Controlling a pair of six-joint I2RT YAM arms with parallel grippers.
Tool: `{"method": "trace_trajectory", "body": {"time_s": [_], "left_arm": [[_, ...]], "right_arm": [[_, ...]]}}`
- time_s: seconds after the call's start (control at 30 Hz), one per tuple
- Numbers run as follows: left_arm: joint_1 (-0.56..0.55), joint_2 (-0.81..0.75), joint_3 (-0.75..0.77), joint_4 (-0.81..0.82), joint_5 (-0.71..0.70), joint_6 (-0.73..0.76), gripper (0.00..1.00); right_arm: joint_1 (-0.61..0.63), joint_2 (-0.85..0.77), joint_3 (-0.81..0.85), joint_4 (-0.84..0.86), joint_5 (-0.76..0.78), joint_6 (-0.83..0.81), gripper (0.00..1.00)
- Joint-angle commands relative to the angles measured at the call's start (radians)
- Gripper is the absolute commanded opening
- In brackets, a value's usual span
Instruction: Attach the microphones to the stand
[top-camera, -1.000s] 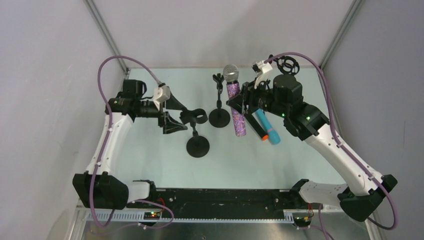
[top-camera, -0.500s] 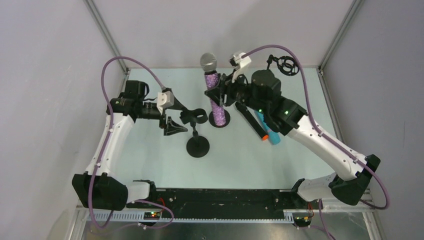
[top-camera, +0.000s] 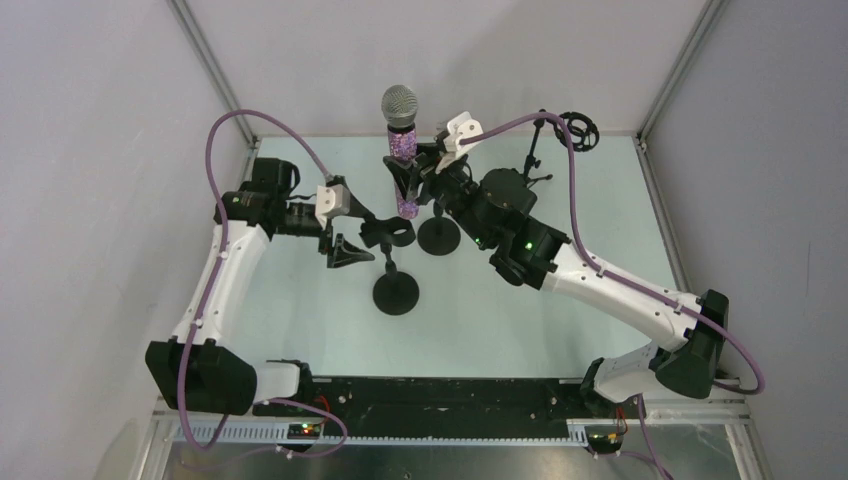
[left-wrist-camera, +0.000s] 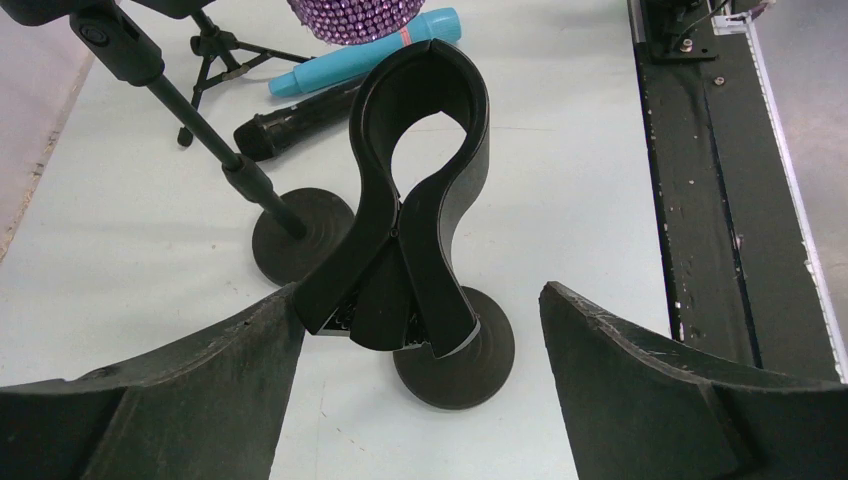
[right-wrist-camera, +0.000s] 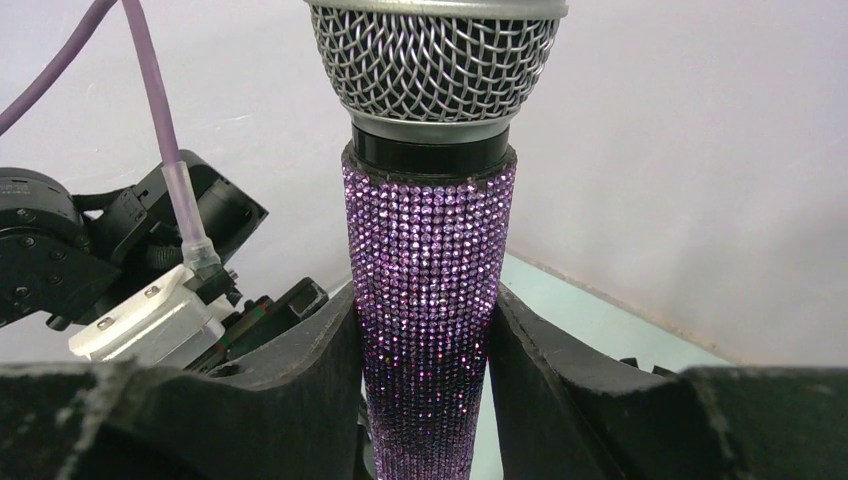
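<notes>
Contact is made on both flanks of the purple mic (right-wrist-camera: 428, 250) by the fingers (right-wrist-camera: 300, 400) of the right gripper (top-camera: 407, 180), which is clamped on the glittered body below the silver mesh head. The mic is held upright, head up, and is lifted clear of the table (top-camera: 300, 320). In the top view its lower end is seen just above and behind the clip (left-wrist-camera: 420, 180) of the near stand (top-camera: 396, 294), between that stand and the second stand (top-camera: 438, 236). Whether the lower end touches the clip cannot be told.

The left gripper (top-camera: 360, 238) is spread wide, and nothing is held in it. It is set level with the clip, which is framed between the two fingers (left-wrist-camera: 680, 390) in the left wrist view. One fingertip is seen close against the clip's lower edge, but contact cannot be confirmed. The near stand's round base is seen on the table directly below the clip.

The teal mic (left-wrist-camera: 370, 55) and the black mic (left-wrist-camera: 300, 118) are laid flat on the table, side by side and nearly parallel, beyond the two stands. In the top view both are hidden under the right arm. A tripod stand (top-camera: 576, 131) with a ring mount is placed near the far right corner of the table, well apart from the clip.
</notes>
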Motion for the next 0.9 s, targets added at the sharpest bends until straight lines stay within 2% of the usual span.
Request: {"method": "trace_trajectory", "body": {"time_s": [0.0,0.13,0.27,0.4,0.63,0.87], "left_arm": [[-0.008,-0.001,0.034,-0.017,0.008,0.049,0.89],[-0.006,-0.013,0.022,-0.016,-0.004,0.067,0.89],[0.0,-0.017,0.016,-0.018,-0.011,0.076,0.88],[0.009,-0.016,0.018,-0.019,-0.017,0.08,0.88],[0.009,-0.027,0.024,-0.018,-0.024,0.064,0.88],[0.01,-0.047,0.014,-0.017,-0.018,0.038,0.88]], "right_arm": [[0.024,-0.031,0.005,0.105,0.072,-0.003,0.0],[0.031,-0.138,-0.038,0.004,0.065,0.068,0.0],[0.07,-0.237,-0.161,-0.061,0.023,0.137,0.0],[0.155,-0.273,-0.29,-0.005,0.042,0.163,0.0],[0.212,-0.177,-0.358,0.199,0.111,0.122,0.0],[0.13,-0.084,-0.337,0.245,0.152,0.109,0.0]]}}
